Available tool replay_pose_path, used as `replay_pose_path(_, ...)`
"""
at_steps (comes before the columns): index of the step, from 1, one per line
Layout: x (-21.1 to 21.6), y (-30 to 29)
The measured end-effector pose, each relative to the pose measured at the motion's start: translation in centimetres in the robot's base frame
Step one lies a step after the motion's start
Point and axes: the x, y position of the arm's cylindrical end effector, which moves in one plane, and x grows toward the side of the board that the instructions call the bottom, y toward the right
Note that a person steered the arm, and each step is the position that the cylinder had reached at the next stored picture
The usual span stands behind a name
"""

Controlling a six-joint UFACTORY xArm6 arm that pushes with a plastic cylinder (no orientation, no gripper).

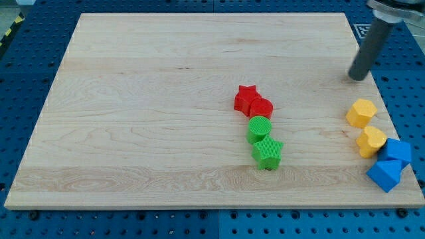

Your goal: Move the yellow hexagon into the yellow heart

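My tip [358, 78], the bare end of a dark straight rod with no jaws to open or close, rests on the pale wooden board [166, 99] near the view's upper right, touching nothing; just below it sits the yellow hexagon block [361, 113], likely approached from above so a downward push drives it into the yellow heart block [370, 141] nearly touching beneath; two blue blocks [392, 166] crowd the heart's lower right.

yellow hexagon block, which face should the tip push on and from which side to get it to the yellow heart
Push the yellow hexagon block on its upper face, coming from the view's top. The yellow heart block sits just below it, slightly right. My tip is already above the hexagon, apart from it, so a short downward slide looks enough.
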Motion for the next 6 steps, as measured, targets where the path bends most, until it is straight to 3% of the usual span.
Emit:
replay_pose_path(2,4.9,6.7)
replay_pose_path(6,5.1,6.7)
